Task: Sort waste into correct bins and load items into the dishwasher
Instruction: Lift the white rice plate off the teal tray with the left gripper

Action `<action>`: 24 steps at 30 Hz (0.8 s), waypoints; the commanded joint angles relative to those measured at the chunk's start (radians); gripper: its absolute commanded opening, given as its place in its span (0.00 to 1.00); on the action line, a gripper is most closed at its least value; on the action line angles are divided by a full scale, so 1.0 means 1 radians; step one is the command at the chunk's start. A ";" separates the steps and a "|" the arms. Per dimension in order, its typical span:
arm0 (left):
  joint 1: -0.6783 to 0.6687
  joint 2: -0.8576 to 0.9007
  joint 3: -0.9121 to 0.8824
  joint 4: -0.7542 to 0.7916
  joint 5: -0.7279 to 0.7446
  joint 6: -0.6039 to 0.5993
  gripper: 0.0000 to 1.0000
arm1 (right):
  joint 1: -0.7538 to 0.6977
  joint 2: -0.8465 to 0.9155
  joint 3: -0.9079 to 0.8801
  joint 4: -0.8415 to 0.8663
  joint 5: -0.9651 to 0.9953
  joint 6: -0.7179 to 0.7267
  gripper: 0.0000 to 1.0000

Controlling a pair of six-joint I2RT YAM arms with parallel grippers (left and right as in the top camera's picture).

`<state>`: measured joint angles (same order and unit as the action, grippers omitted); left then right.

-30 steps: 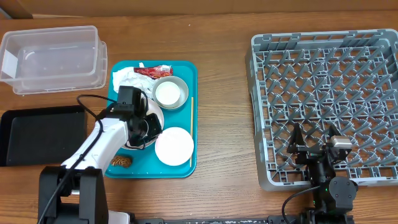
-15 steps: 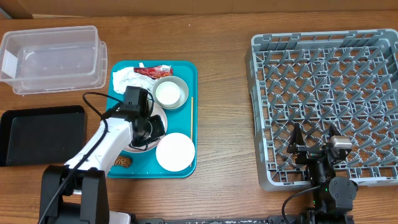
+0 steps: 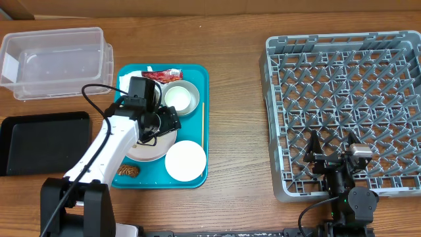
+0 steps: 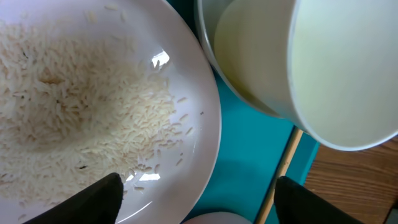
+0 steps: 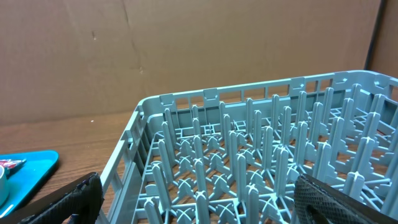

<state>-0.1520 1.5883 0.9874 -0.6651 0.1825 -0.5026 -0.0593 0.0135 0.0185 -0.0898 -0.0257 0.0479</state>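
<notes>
Showing rice (image 4: 81,118) on large plate (image 4: 202,106), left wrist only; left pincer (image 4: 196,190) apart, right pincer (image 5: 196,190) apart.

- On my left arm (image 3: 108,148) I see a long white link, with black joints and a black wrist block.
- A thin black cable (image 3: 92,99) loops off its upper end.
- The left gripper (image 3: 170,121) is black, and its fingertips (image 4: 93,200) are dark and rounded.
- The left elbow (image 3: 75,204) is a black boxy link.
- The right arm (image 3: 345,191) is all black, with a small grey-silver box (image 3: 360,151) at the wrist and a second cable (image 3: 308,212), also black, curling below.
- The right gripper (image 3: 331,148) is black, and its pads (image 5: 62,200) are dark and rough-textured.
</notes>
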 commanded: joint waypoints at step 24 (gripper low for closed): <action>-0.158 0.163 0.009 0.018 -0.253 -0.057 0.33 | -0.006 -0.011 -0.010 0.007 -0.001 -0.015 1.00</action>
<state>-0.2955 1.7222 0.9874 -0.6426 -0.0437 -0.5529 -0.0593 0.0135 0.0185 -0.0898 -0.0257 0.0479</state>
